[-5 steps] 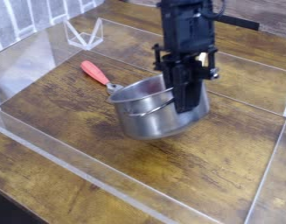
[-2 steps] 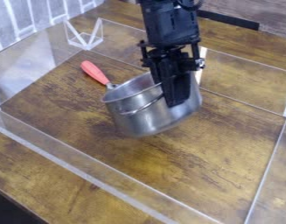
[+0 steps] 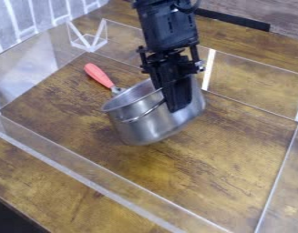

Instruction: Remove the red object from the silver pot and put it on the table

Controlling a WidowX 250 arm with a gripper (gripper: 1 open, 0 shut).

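The silver pot (image 3: 141,118) sits on the table (image 3: 224,177) near the middle and is tilted, its right side tipped up. My black gripper (image 3: 176,100) grips the pot's near right wall, one finger outside it, with the jaws shut close together. The red object is hidden from this view. A salmon-handled spoon (image 3: 101,75) lies just left of the pot, its bowl end against the rim.
Low clear acrylic walls (image 3: 66,164) run along the front and left edges of the tabletop. A small clear triangular stand (image 3: 87,35) is at the back left. Bare wood lies to the right of and in front of the pot.
My gripper has moved left and slightly back, and the pot has slid left with it, staying tilted. The spoon has stayed where it was.
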